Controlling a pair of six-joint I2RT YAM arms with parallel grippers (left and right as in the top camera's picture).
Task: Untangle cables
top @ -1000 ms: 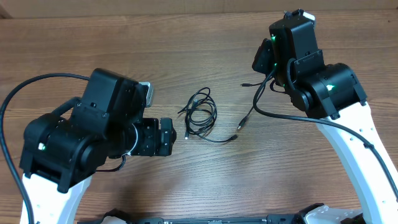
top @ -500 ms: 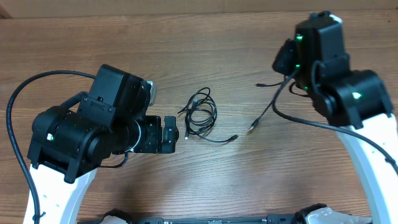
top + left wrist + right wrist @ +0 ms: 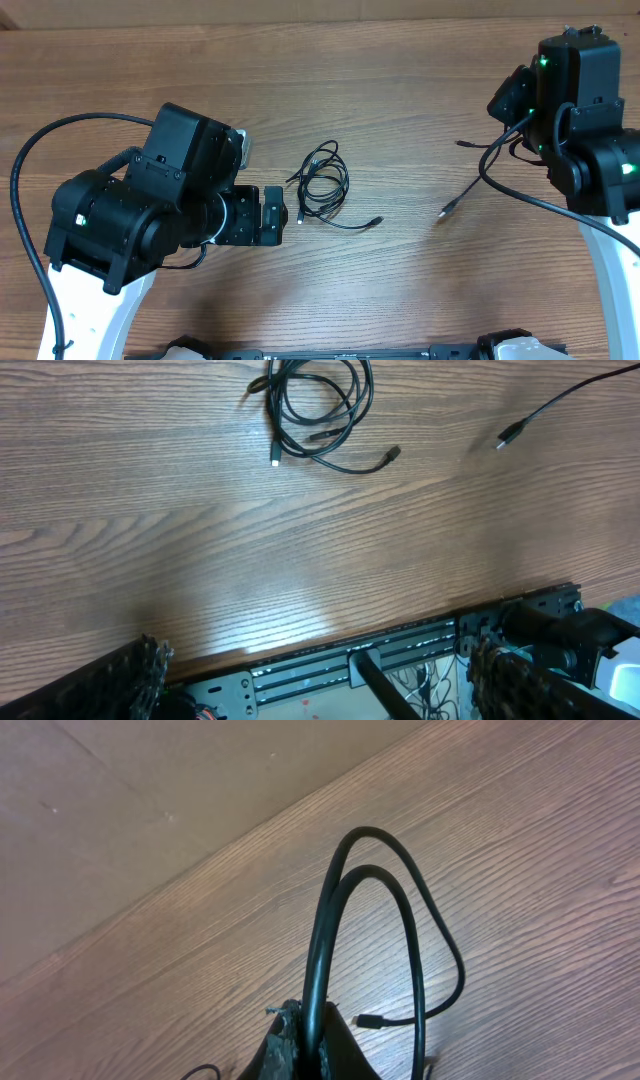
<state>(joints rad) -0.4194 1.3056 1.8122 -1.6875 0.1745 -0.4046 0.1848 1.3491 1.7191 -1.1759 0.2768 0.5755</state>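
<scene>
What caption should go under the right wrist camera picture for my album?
Right end effector, shut, pinching a looped black cable over the wooden table.

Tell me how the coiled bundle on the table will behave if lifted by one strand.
Likely floppy: the bundle lies in loose, uneven loops, so it should sag and partly uncoil. Probably light, being thin cord; the cable in the right fingers bends in soft arcs. Its loops overlap, so strands may snag.

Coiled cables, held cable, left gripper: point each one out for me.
coiled cables (image 3: 322,186), overhead view, middle of the loops.
held cable (image 3: 322,945), right wrist view, left side of its raised loop.
left gripper (image 3: 274,215), overhead view, midway between its open fingertips.
</scene>
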